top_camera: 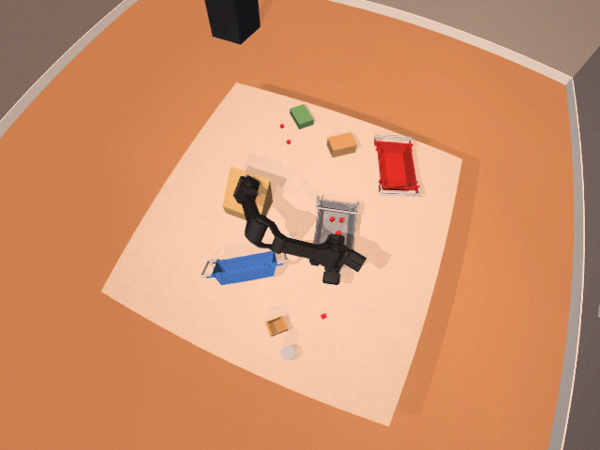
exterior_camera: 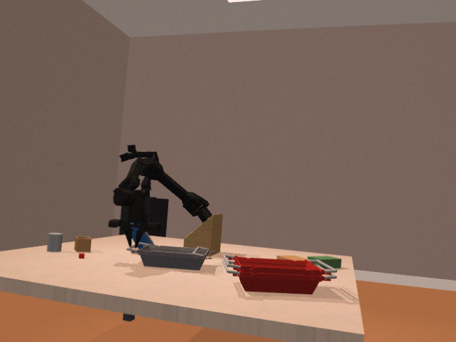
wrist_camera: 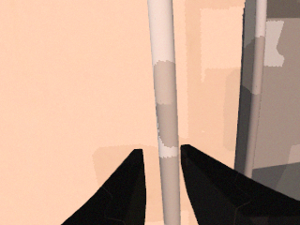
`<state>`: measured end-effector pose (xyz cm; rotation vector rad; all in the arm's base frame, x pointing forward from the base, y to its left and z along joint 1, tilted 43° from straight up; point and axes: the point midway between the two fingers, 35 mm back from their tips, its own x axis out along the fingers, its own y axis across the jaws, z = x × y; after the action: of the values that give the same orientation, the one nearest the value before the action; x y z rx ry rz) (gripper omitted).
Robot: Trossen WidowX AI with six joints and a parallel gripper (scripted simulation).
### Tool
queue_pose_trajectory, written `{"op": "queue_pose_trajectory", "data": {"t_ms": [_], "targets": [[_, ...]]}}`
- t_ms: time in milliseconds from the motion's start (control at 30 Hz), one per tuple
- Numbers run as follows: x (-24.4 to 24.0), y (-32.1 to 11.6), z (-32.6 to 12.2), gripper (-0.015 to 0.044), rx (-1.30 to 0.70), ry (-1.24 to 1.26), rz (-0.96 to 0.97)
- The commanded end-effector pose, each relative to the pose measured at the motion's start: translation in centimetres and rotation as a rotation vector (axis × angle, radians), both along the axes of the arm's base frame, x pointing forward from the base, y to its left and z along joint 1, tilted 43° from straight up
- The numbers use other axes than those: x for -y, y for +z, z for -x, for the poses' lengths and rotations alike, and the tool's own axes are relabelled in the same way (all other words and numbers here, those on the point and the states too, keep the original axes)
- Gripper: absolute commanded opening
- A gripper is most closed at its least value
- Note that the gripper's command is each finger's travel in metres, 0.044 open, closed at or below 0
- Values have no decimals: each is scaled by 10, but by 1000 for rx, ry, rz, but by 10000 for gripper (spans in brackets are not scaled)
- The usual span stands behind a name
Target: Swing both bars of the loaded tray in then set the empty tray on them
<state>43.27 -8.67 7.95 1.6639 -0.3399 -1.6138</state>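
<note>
You get no readable text here: no labels, brands, numbers or signs that can be made out in the top, exterior or wrist view. Nothing legible for you to transcribe, so mark the text field "none" across all three views.

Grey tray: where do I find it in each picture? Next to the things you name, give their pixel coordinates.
Top: the grey tray (top_camera: 348, 228) (exterior_camera: 172, 259) (wrist_camera: 283, 103) is right of centre, partly under the arm.
Exterior: low, left of centre, left of the red trays (exterior_camera: 278, 281).
Wrist: only part shows, along the right edge.
Shared landmark: the black robot arm (top_camera: 303, 247) (exterior_camera: 177, 187), seen in the wrist view only as two black fingers.
</note>
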Motion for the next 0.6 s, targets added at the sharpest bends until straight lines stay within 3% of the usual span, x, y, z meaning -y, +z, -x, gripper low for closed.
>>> {"op": "queue_pose_trajectory", "data": {"t_ms": [0,567], "targets": [[11,-14,0,83,-11,1,-1],[-32,-10,15,83,-12,1,-4]]}}
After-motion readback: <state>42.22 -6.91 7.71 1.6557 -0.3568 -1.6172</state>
